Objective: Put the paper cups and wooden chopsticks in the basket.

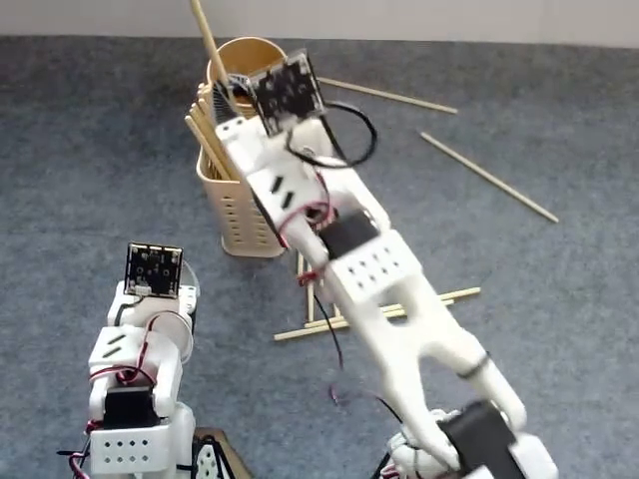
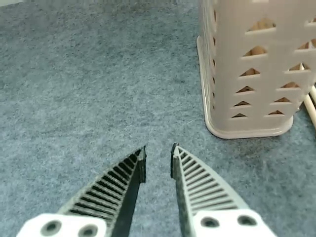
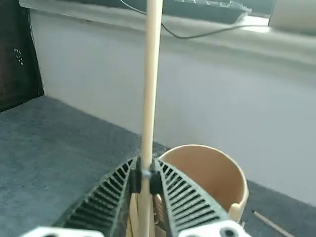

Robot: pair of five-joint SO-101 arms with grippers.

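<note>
A beige perforated basket (image 1: 243, 215) (image 2: 249, 69) stands upright on the grey carpet. A paper cup (image 1: 246, 56) (image 3: 205, 173) sits in its top, and several wooden chopsticks (image 1: 206, 135) lean out of its near-left side. My right gripper (image 1: 232, 98) (image 3: 144, 175) hangs over the basket mouth, shut on one upright chopstick (image 1: 210, 40) (image 3: 150, 84). My left gripper (image 2: 158, 159) is low over the carpet to the left of the basket, its jaws a narrow gap apart with nothing between them.
Loose chopsticks lie on the carpet: one to the right of the basket (image 1: 387, 95) toward the back, one at far right (image 1: 489, 178), and several crossed under the right arm (image 1: 439, 299). One of them shows at the basket's foot (image 2: 310, 106). The left arm (image 1: 140, 349) stands at front left.
</note>
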